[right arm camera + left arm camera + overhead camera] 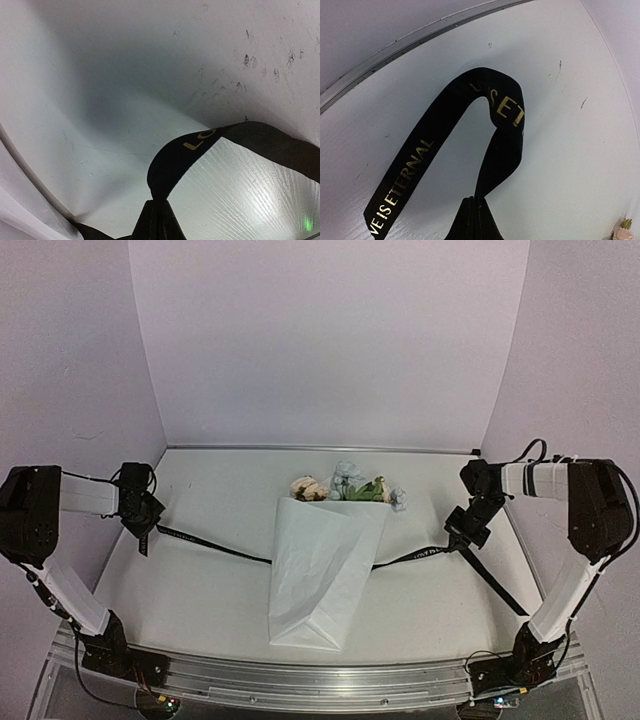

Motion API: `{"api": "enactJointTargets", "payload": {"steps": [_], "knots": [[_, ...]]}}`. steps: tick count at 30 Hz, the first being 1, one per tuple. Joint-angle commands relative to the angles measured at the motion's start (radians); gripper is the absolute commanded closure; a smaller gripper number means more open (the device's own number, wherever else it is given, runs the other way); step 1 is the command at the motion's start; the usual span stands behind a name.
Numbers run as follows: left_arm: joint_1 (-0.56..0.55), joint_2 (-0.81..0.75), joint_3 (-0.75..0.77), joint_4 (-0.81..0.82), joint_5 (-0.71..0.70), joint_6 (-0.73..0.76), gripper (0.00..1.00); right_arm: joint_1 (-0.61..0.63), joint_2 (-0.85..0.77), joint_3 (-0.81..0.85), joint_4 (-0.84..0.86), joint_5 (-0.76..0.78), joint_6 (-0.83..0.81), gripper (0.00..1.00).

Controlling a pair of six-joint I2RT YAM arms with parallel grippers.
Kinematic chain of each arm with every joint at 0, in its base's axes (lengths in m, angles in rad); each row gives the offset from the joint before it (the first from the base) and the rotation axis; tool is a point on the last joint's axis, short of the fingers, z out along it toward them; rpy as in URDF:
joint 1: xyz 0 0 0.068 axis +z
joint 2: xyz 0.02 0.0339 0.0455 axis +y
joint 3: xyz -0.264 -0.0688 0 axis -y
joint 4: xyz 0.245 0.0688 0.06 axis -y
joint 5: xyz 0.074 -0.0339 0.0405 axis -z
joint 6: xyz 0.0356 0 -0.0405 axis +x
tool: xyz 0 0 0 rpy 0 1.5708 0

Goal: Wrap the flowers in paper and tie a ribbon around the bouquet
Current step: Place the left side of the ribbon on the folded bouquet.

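Note:
The bouquet lies mid-table: white paper [318,575] folded into a cone, with peach and pale blue flowers [347,486] sticking out of its far end. A black ribbon [215,546] with gold lettering runs underneath the cone from left to right. My left gripper [142,523] is shut on the ribbon's left part; in the left wrist view the ribbon [501,130] loops up from the closed tips [474,201]. My right gripper [465,536] is shut on the right part, where the ribbon [186,155] arches from its tips [159,204]. A loose tail [495,583] trails toward the right base.
White walls close the table at back and sides, with a seam [320,448] along the back edge. A metal rail [320,680] carrying both arm bases runs along the near edge. A peach bloom [623,232] shows at the corner of the left wrist view.

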Motion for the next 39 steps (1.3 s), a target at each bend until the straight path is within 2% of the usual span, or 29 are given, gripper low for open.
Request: {"api": "enactJointTargets", "payload": {"steps": [1,10,15,19,22,26,30,34,39], "knots": [[0.001,-0.004,-0.002,0.020,0.031,0.023,1.00,-0.010,-0.025,0.020,-0.034,0.020,-0.026,1.00],[0.004,0.009,0.038,0.049,0.060,0.056,1.00,-0.018,0.003,0.110,-0.091,0.015,-0.047,1.00],[-0.052,-0.100,0.024,0.192,0.172,0.161,1.00,-0.017,-0.009,0.105,-0.098,-0.020,-0.040,1.00],[-0.247,-0.185,0.074,0.281,0.229,0.311,1.00,-0.010,-0.029,0.061,-0.070,-0.040,-0.020,1.00],[-0.490,-0.178,0.153,0.334,0.309,0.472,1.00,0.001,-0.033,0.034,-0.049,-0.050,-0.007,1.00],[-0.793,-0.029,0.316,0.297,0.386,0.672,1.00,0.027,-0.022,0.020,-0.037,-0.055,0.000,1.00],[-1.039,0.197,0.529,0.123,0.392,0.862,1.00,0.044,-0.006,0.013,-0.027,-0.069,0.006,1.00],[-1.165,0.398,0.700,-0.023,0.359,1.007,1.00,0.049,0.005,0.017,-0.028,-0.080,0.003,1.00],[-1.185,0.515,0.780,-0.050,0.373,1.055,1.00,0.051,0.013,0.041,-0.039,-0.095,-0.005,1.00]]}}
